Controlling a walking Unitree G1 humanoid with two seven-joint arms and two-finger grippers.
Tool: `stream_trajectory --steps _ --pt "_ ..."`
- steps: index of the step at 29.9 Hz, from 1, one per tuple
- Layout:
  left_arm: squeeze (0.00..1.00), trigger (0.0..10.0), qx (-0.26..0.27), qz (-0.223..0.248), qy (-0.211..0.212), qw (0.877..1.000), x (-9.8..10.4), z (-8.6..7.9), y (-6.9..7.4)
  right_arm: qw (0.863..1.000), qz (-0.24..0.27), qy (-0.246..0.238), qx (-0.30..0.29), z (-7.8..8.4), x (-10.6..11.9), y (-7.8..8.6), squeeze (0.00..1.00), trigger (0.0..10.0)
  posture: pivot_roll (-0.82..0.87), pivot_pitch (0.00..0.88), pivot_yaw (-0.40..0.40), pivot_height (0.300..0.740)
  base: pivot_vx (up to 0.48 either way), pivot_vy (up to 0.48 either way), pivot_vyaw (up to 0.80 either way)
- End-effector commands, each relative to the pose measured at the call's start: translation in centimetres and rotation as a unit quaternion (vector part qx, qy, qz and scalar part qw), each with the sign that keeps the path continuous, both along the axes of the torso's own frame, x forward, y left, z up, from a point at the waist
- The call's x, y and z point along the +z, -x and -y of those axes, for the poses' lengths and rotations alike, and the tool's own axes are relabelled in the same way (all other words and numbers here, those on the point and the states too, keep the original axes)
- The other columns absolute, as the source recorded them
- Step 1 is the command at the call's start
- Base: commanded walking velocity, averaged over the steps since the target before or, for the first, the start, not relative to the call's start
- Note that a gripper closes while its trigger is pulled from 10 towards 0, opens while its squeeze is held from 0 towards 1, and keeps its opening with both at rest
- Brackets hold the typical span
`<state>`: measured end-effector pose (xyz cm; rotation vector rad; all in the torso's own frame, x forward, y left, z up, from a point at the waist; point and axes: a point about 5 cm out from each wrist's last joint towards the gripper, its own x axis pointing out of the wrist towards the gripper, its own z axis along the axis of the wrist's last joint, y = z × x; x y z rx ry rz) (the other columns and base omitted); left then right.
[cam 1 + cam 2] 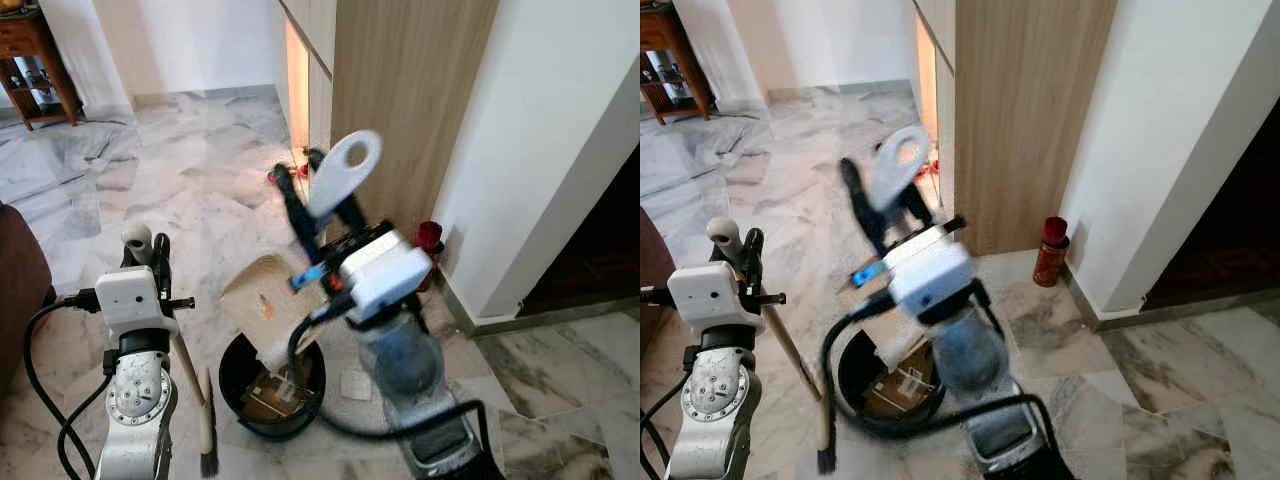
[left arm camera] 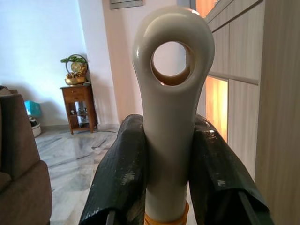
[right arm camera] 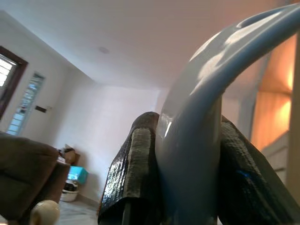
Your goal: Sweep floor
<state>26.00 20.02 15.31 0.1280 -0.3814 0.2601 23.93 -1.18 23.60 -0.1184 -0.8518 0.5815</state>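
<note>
Here we hold a tool in each gripper above the black bin (image 1: 268, 400).

Our left gripper (image 1: 148, 250) is clamped tight on the cream handle (image 2: 171, 117) of the broom (image 1: 193, 385), whose dark bristles rest on the marble floor (image 1: 170, 180) just left of the bin. Our right gripper (image 1: 320, 205) squeezes the pale dustpan handle (image 1: 343, 172), the dustpan (image 1: 262, 300) tilted over the bin's mouth. A red can (image 1: 1051, 250) stands by the wooden cabinet (image 1: 1030, 110); we can read no writing anywhere.
</note>
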Motion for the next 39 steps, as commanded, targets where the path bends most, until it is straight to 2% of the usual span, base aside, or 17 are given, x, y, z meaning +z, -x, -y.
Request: stream_trajectory --steps 1,9,15,27,30,37,39 --pt "0.00 10.0 -0.009 0.026 -0.015 1.000 1.0 0.2 -0.1 0.998 0.051 -0.021 0.019 0.0 1.8 1.3 0.00 10.0 0.11 0.000 0.019 0.740 0.000 0.000 0.00" --pt "0.00 10.0 -0.013 0.025 -0.015 0.999 0.9 0.4 -0.1 0.998 0.053 -0.016 0.036 -0.5 1.7 1.6 0.00 10.0 0.11 0.000 0.019 0.740 0.000 0.000 0.00" --pt "0.00 10.0 -0.013 0.027 -0.016 0.999 1.0 0.4 -0.1 0.995 0.084 0.021 0.047 -1.1 1.4 2.3 0.00 10.0 0.11 0.000 0.019 0.740 0.000 0.000 0.00" --pt "0.00 10.0 -0.014 0.029 -0.016 0.999 1.0 0.5 -0.2 0.992 0.106 0.043 0.053 -1.4 1.3 2.6 0.00 10.0 0.11 0.000 0.016 0.740 0.000 0.000 0.00" --pt "0.00 10.0 -0.014 0.029 -0.016 0.999 1.0 0.5 -0.3 0.988 0.125 0.066 0.059 -1.7 1.1 2.9 0.00 10.0 0.11 0.000 0.016 0.740 0.000 0.000 0.00" --pt "0.00 10.0 -0.016 0.029 -0.015 0.999 1.0 0.6 -0.4 0.987 0.126 0.074 0.064 -1.9 0.8 3.1 0.00 10.0 0.11 0.000 0.014 0.740 0.000 0.000 0.00" --pt "0.00 10.0 -0.016 0.028 -0.015 0.999 1.0 0.6 -0.4 0.989 0.112 0.071 0.065 -1.8 0.7 2.8 0.00 10.0 0.11 0.000 0.013 0.740 0.000 0.000 0.00"
